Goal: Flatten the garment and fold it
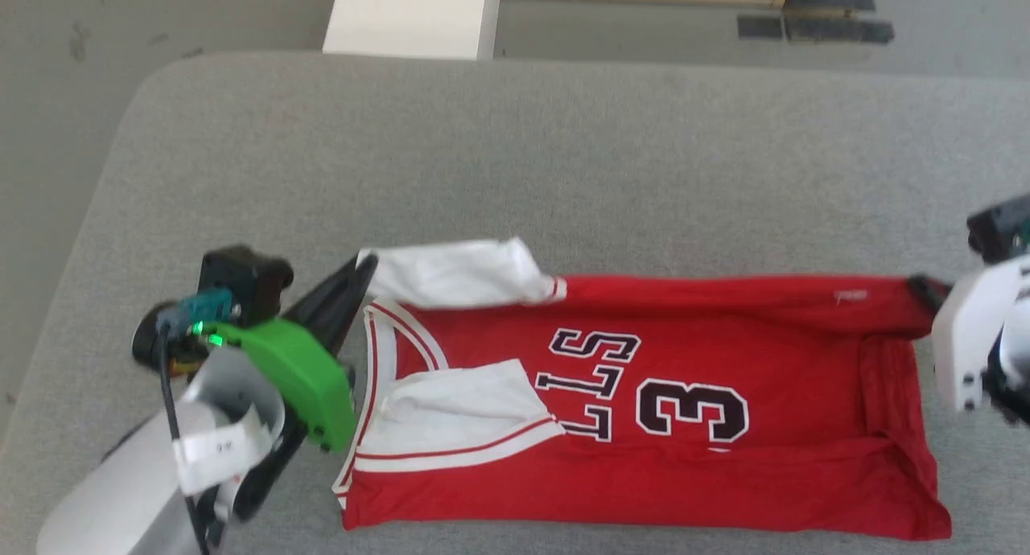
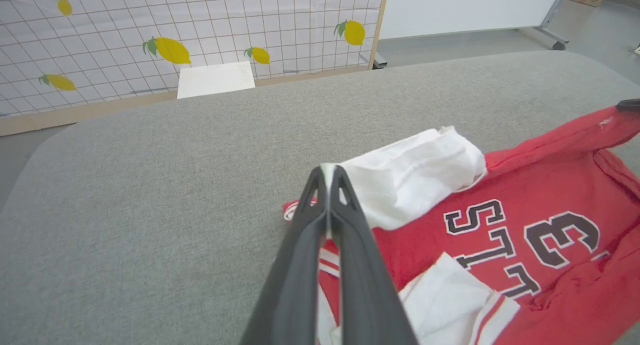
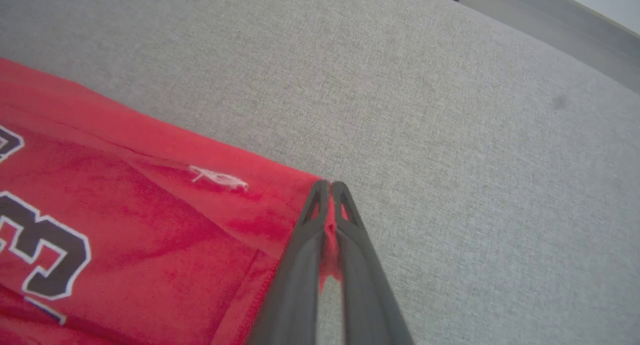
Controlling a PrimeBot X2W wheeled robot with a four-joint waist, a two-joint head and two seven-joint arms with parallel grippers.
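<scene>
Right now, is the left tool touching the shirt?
Touching. The left wrist view shows the left tool shut on the white sleeve of the shirt, with cloth pinched between its tips.

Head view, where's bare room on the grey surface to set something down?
The far half of the grey surface is bare, between the garment and the far edge. Crowded: the near strip, where the left gripper and right gripper pinch the garment's ends.
</scene>
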